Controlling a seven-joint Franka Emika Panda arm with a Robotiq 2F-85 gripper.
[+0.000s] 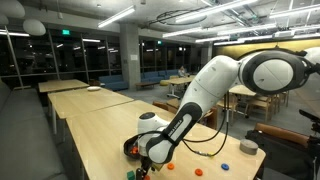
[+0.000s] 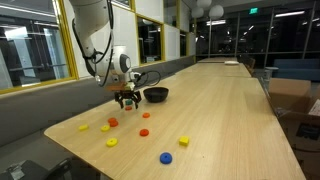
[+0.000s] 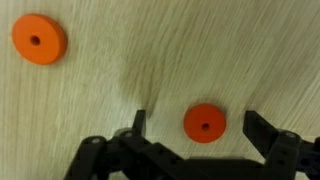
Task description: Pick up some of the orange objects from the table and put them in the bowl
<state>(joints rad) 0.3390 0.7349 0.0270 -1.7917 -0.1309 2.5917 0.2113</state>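
In the wrist view my gripper (image 3: 200,128) is open, its two fingers on either side of an orange disc (image 3: 204,122) that lies flat on the pale wood table (image 3: 150,50). The fingers are not touching it. A second orange disc (image 3: 39,38) lies at the upper left. In an exterior view the gripper (image 2: 127,98) hangs low over the table (image 2: 220,110), just beside the black bowl (image 2: 156,95). More orange discs (image 2: 113,122) (image 2: 146,114) (image 2: 144,131) lie nearer the table's end. In an exterior view the gripper (image 1: 150,160) partly hides the bowl (image 1: 131,148).
Yellow pieces (image 2: 111,142) (image 2: 184,141) and a blue piece (image 2: 166,157) lie near the table's end. A grey round lidded object (image 1: 249,147) sits near the table edge. A window wall (image 2: 40,45) runs along one side. Similar bare tables (image 1: 75,88) stand beyond.
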